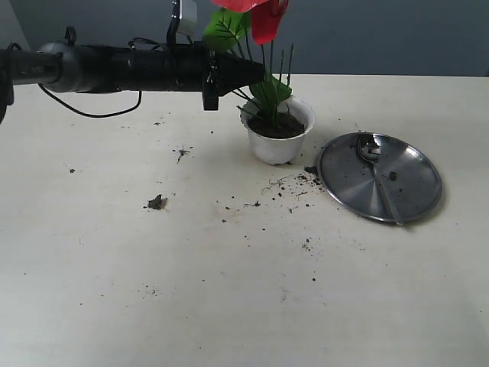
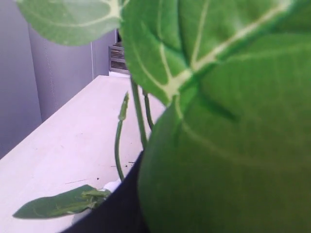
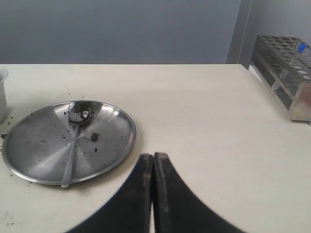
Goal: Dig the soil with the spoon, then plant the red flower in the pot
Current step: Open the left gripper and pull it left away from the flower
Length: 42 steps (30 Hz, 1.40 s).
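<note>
The red flower [image 1: 263, 19] stands upright in the white pot [image 1: 276, 147], its stems set in dark soil [image 1: 281, 126]. My left gripper [image 1: 258, 75] reaches in from the left and looks shut on the stems just above the pot. In the left wrist view big green leaves hide the right half and top; one dark finger [image 2: 116, 208] shows. The spoon [image 1: 374, 164] lies in the round steel plate [image 1: 412, 191], its bowl holding a little soil [image 3: 80, 115]. My right gripper [image 3: 153, 156] hovers shut and empty near the plate [image 3: 39, 150].
Loose soil specks [image 1: 294, 187] are scattered in front of the pot, and a small clump [image 1: 157, 202] lies to the left. A test-tube rack [image 3: 286, 73] stands at the table's far side in the right wrist view.
</note>
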### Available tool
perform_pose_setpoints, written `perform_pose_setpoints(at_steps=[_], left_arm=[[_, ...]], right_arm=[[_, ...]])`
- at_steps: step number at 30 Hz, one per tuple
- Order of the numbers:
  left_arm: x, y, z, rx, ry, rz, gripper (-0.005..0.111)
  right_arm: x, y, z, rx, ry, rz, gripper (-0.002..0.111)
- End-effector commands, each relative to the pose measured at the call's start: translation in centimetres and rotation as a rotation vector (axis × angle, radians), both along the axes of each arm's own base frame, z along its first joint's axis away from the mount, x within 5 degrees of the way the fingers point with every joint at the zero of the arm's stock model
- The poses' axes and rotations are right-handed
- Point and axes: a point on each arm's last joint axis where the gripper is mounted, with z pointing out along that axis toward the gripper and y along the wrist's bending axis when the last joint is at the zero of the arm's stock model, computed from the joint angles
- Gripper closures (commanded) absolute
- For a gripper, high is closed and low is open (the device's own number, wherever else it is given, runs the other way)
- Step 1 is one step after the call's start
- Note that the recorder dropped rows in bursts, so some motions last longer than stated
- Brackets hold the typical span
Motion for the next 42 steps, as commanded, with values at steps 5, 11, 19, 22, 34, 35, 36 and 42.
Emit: perform_pose_setpoints(at_steps=[5, 11, 19, 22, 34, 35, 36, 42], left_arm=[[-0.4, -0.3, 0.0, 0.081, -0.003, -0.011, 0.106], [-0.4, -0.3, 0.1, 0.079, 0.002, -0.01, 0.106], [-0.5, -0.9, 0.1, 0.077, 0.002, -0.02, 0.106], [-0.5, -0.9, 0.2, 0.067, 0.01, -0.014, 0.098], [-0.3, -0.8, 0.4, 0.038, 0.043, 0.002, 0.047], [-0.3, -0.8, 0.4, 0.038, 0.043, 0.002, 0.047], [-0.3, -0.8, 0.4, 0.037, 0.043, 0.002, 0.047], [-0.3, -0.8, 1.1, 0.033, 0.028, 0.004, 0.047]], right_arm=[[0.0, 0.0, 0.1, -0.002, -0.014, -0.004, 0.109], [0.0, 0.0, 0.1, -0.002, -0.014, -0.004, 0.109], [0.0, 0.0, 0.0, -0.002, -0.01, -0.004, 0.109], [0.0, 0.0, 0.1, -0.004, -0.011, -0.004, 0.109], [0.0, 0.0, 0.1, -0.004, -0.011, -0.004, 0.109], [0.0, 0.0, 0.1, -0.004, -0.011, -0.004, 0.109], [0.0, 0.0, 0.1, -0.004, -0.015, -0.004, 0.109], [0.0, 0.0, 0.1, -0.006, -0.015, -0.004, 0.109]])
